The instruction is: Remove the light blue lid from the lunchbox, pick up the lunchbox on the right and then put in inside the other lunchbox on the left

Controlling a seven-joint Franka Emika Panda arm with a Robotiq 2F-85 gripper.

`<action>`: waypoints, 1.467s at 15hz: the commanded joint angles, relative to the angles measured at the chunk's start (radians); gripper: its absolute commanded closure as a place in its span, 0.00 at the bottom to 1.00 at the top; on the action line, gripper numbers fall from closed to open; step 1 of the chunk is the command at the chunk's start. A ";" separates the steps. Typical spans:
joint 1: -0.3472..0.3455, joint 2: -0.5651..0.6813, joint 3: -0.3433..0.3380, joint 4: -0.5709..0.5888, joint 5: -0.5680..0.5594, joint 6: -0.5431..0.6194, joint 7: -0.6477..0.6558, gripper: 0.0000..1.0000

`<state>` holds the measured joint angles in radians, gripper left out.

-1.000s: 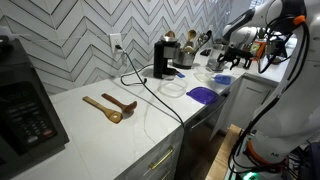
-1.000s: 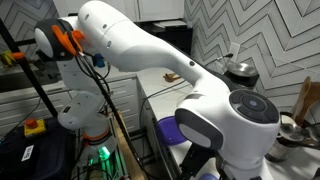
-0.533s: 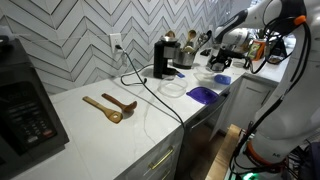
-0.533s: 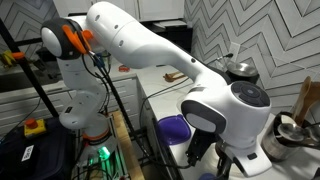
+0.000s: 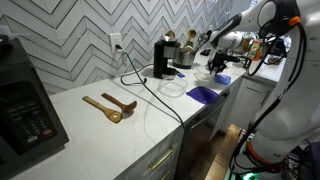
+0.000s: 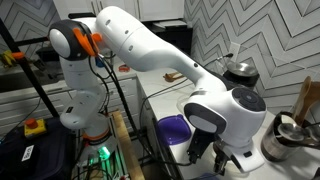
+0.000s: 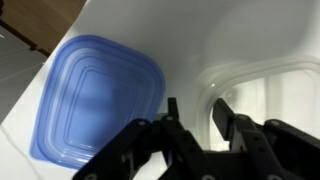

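The gripper (image 7: 196,122) is dropping lower than a second ago, fingers slightly parted, gripping nothing. The light blue lid (image 7: 95,105) is lying flat at frame left, beside the clear lunchbox (image 7: 262,88). Judgement: the lid is off and the pickup is starting.

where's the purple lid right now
In an exterior view the purple lid lies flat near the counter's edge, beside the light blue lid by the gripper.
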<state>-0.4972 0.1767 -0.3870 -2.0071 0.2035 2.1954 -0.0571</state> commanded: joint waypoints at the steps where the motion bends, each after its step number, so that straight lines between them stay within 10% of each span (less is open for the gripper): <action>1: 0.029 -0.047 0.000 -0.064 0.031 0.047 0.067 0.89; 3: 0.056 -0.081 -0.003 -0.106 0.006 0.118 0.155 1.00; 22: 0.137 -0.127 0.054 -0.121 0.088 0.135 0.300 0.99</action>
<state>-0.3986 0.1089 -0.3474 -2.0739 0.2854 2.3113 0.1558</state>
